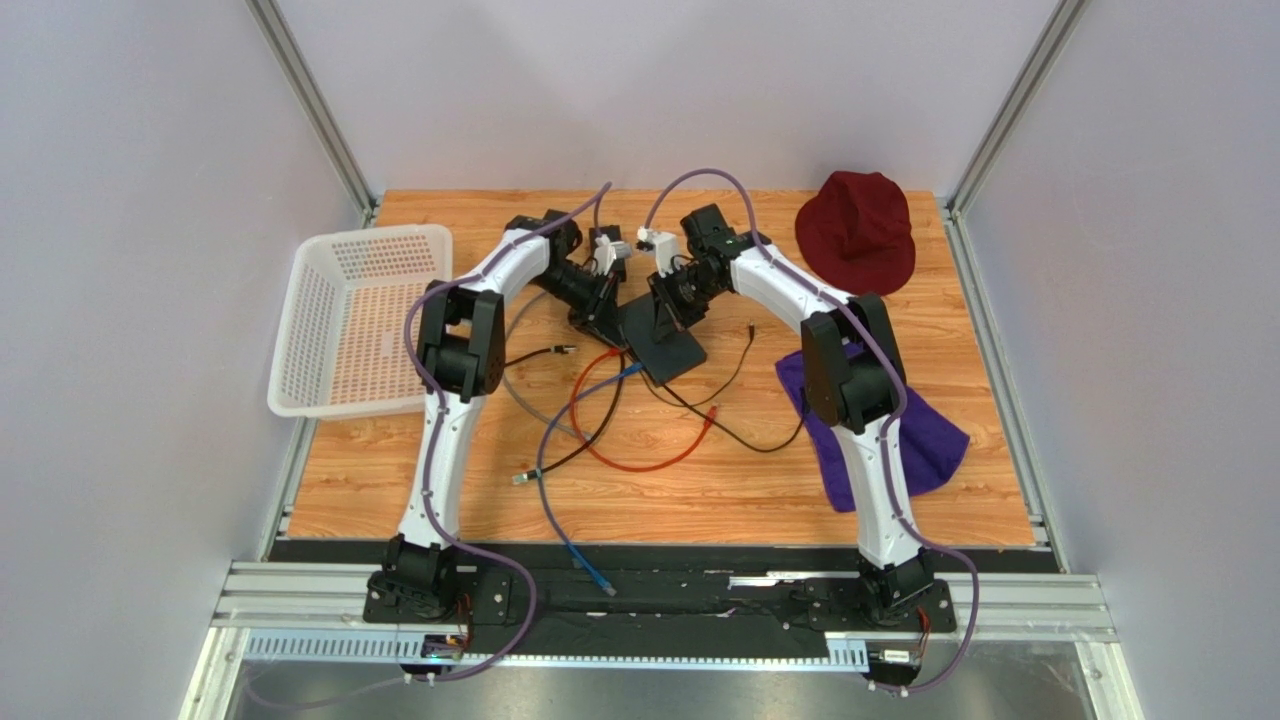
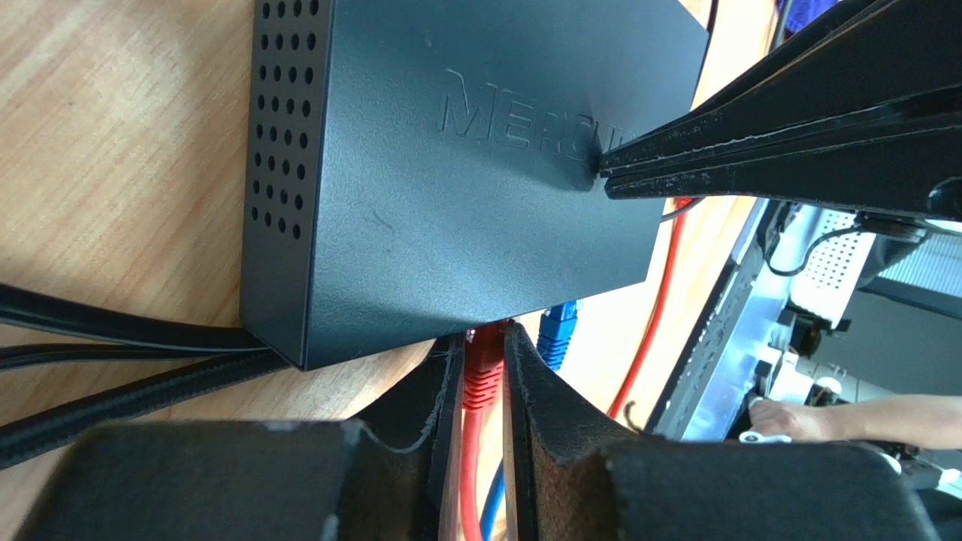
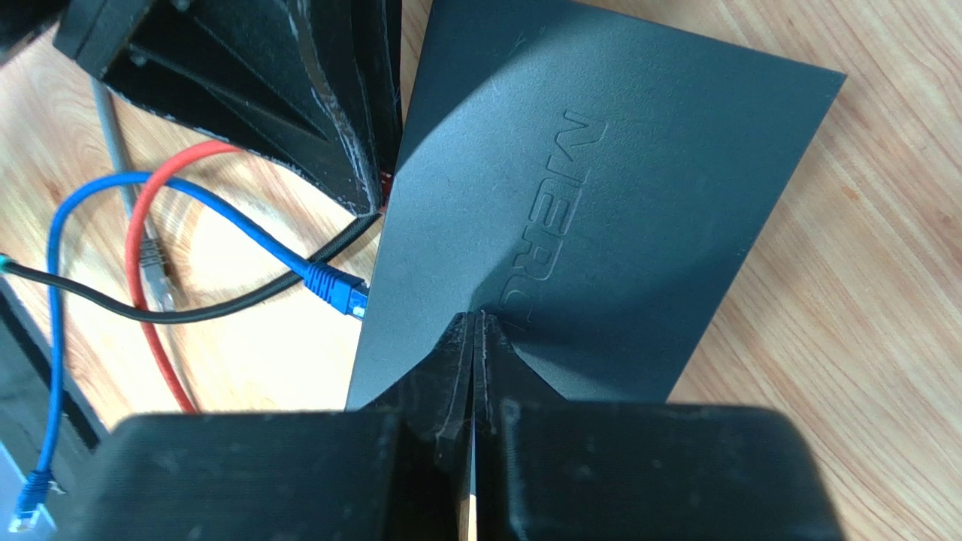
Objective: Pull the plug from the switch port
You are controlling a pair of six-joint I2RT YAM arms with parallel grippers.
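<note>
- At the far middle of the wooden worktop [image 1: 451, 480]: a thin black switch [image 1: 666, 338], lying flat, with raised lettering on its top face.
- Along the switch edge that faces the left arm: the switch port [image 2: 480, 329], mostly hidden from above.
- Plugged in at this edge: a red plug [image 2: 483, 366], and just beside it a blue plug [image 2: 557, 333].
- Left jaws clamped on the red plug, one finger [image 2: 423, 411] on each side, tips almost touching the switch edge; plug not yet out.
- Right jaws pressed together, tips resting on the top face of the switch, close to the lettering.
- From the plugs toward the near side: a red cable [image 1: 661, 462] in a wide loop, and a blue cable [image 1: 559, 503] running down to the arm bases.
- Also loose around the switch: thin black cables [image 1: 744, 428].
- At the left edge of the worktop: a white basket [image 1: 361, 315].
- In the far right corner: a dark red hat [image 1: 857, 233]; nearer, partly under the right arm, a purple cloth [image 1: 924, 428].
</note>
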